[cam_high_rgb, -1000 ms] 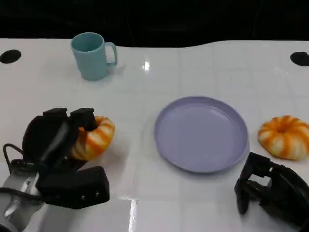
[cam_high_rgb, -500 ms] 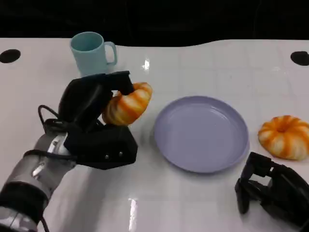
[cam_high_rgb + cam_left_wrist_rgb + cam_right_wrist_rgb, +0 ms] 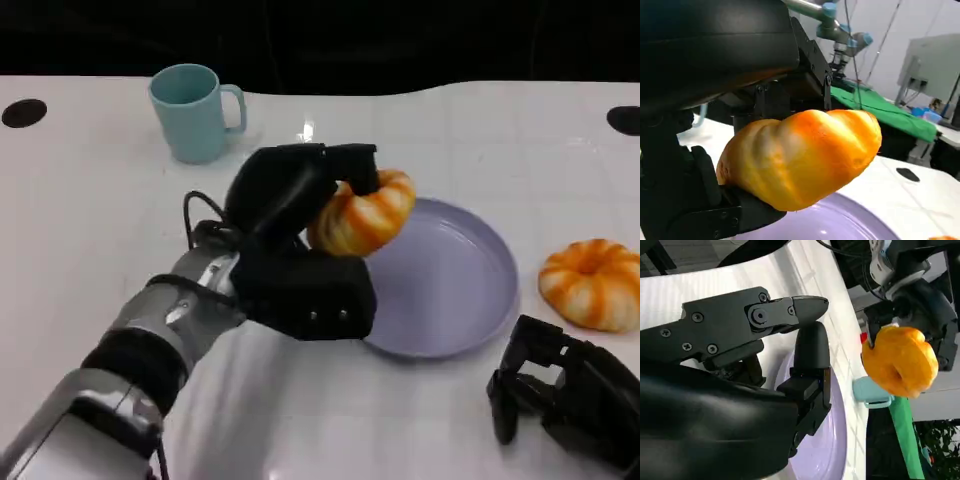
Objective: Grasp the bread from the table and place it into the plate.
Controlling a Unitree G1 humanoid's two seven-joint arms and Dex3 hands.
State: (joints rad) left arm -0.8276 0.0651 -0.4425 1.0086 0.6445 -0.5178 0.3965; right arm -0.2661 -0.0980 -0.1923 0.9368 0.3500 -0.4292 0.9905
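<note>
My left hand (image 3: 295, 235) holds an orange-and-white ring-shaped bread (image 3: 362, 213) in the air over the left rim of the lilac plate (image 3: 460, 290). The left wrist view has that bread (image 3: 800, 157) close up in the fingers, with the plate (image 3: 840, 222) beneath it. In the right wrist view the held bread (image 3: 900, 360) hangs above the plate (image 3: 825, 450). A second ring-shaped bread (image 3: 593, 283) lies on the table right of the plate. My right hand (image 3: 560, 395) rests low at the front right, fingers curled in, holding nothing.
A light blue mug (image 3: 193, 112) stands at the back left of the white table (image 3: 100, 230). Two dark round holes (image 3: 22, 112) mark the table's far corners. A dark edge runs along the table's back.
My left hand has lifted the bread off the table and carried it right, from the front left to above the plate's left rim. The right hand has stayed put.
</note>
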